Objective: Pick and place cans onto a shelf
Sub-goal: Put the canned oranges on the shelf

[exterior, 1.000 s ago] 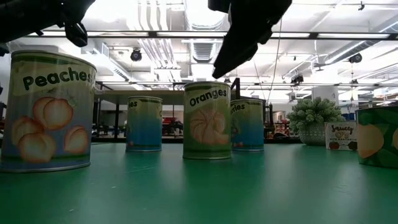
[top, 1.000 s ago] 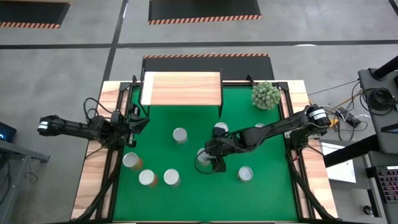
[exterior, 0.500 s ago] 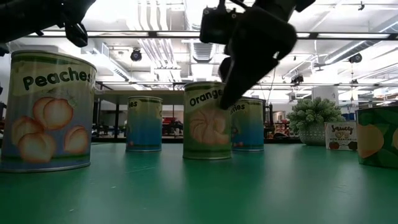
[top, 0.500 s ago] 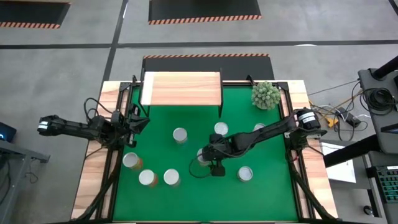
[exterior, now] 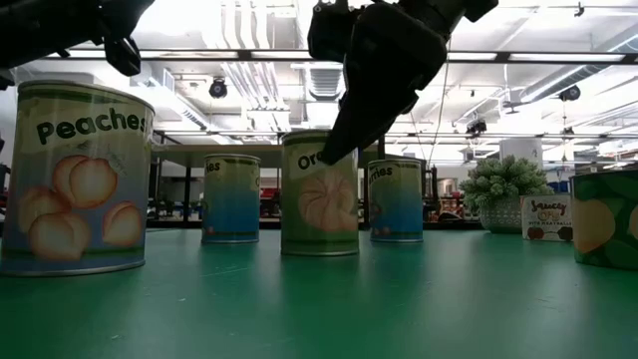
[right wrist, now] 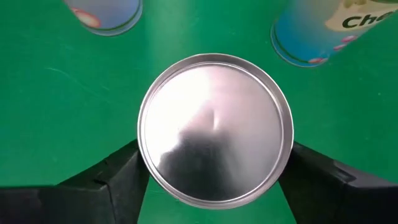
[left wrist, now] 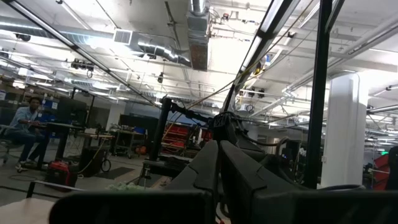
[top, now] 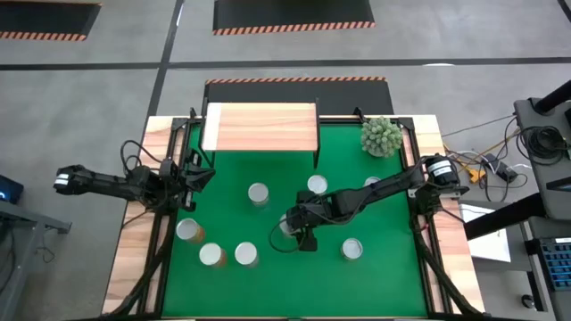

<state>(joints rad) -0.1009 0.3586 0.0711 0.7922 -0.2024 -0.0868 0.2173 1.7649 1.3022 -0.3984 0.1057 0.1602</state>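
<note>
The right gripper (right wrist: 214, 180) is down over the oranges can (exterior: 320, 194) in the middle of the green mat (top: 268, 281), and in the right wrist view its fingers (right wrist: 118, 177) sit one on each side of the silvery lid, spread wide and apparently right at the rim; I can't tell whether they are pressing it yet. The job now, I'd say, is a square squeeze below the lid so the can doesn't twist or tip, then a straight lift before swinging toward the shelf (top: 260, 127) at the far edge of the mat. Two blue cans (exterior: 230, 197) stand nearby, so the lift wants to be clean. The left gripper (top: 194, 175) waits at the mat's left edge, fingers closed and holding nothing.
</note>
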